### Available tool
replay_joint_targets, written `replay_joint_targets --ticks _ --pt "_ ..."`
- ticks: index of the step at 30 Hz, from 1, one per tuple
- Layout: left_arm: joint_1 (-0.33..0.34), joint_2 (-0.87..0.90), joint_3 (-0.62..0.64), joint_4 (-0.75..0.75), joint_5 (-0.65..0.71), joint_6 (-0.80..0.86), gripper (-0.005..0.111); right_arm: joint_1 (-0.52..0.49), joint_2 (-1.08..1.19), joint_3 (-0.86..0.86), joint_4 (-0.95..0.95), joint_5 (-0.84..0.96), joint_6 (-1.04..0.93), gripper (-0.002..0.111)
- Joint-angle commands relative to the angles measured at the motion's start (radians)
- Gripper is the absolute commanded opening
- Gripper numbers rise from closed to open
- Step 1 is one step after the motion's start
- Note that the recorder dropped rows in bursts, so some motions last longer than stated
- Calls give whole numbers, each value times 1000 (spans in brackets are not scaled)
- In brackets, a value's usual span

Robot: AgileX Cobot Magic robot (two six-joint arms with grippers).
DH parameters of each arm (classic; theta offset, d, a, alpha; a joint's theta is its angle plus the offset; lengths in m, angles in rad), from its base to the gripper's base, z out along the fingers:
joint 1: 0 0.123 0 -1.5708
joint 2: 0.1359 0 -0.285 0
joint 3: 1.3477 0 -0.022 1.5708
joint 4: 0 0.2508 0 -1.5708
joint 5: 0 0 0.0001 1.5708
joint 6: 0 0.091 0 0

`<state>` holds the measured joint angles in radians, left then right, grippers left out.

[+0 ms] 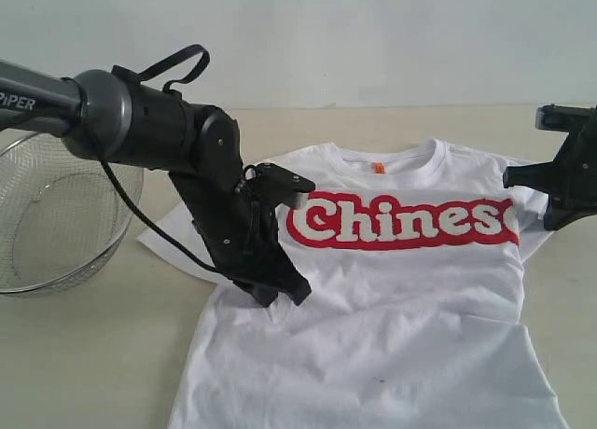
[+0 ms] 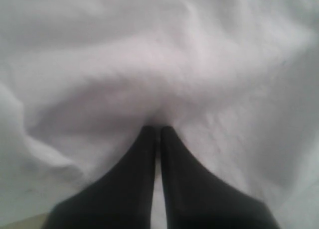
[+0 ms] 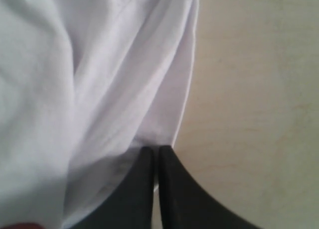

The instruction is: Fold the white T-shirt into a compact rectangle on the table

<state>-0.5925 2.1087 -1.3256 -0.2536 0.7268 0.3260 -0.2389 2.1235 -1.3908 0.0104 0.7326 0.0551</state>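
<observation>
in the exterior view the left gripper (image 1: 284, 294) is pointing down onto the white t-shirt (image 1: 401, 326) beside its left sleeve, its jaws sitting pressed together against the cloth, while the right gripper (image 1: 510, 177) is reaching in from the right edge and touching the shirt's right shoulder; how its jaws are standing is not showing clearly from here. one shirt is lying front up on the table (image 1: 93, 364), red-and-white lettering (image 1: 401, 220) running across the chest and one orange neck tag (image 1: 378, 167) showing at the collar. one wire-mesh basket (image 1: 56, 214) is sitting on the table at the left, apart from the shirt. two arms are showing, and a pale plain wall (image 1: 373, 37) is rising behind the beige tabletop. in the left wrist view the left gripper (image 2: 158, 129) is keeping its two black fingers (image 2: 134, 179) squeezed together, and the white t-shirt (image 2: 149, 55) is puckering into folds right at their tips, pinched there. in the right wrist view the right gripper (image 3: 158, 149) is likewise pressing its fingers (image 3: 184, 194) together, nipping the seamed edge of the white t-shirt (image 3: 75, 89), with bare table (image 3: 259, 89) lying beside that edge.
</observation>
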Motion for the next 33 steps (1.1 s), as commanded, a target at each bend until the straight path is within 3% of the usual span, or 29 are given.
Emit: replay_joint_targets --ticks 1,16,28,33 --pt "-2 29 5 8 19 -21 5 -11 21 5 -16 27 -2 0" --pt "130 29 5 62 110 -52 5 -11 21 5 -21 26 -4 0" --pt "142 29 5 84 119 -54 5 -77 21 -22 -20 31 13 0" --pt "142 27 5 56 115 -42 5 -90 12 -25 80 20 -44 0"
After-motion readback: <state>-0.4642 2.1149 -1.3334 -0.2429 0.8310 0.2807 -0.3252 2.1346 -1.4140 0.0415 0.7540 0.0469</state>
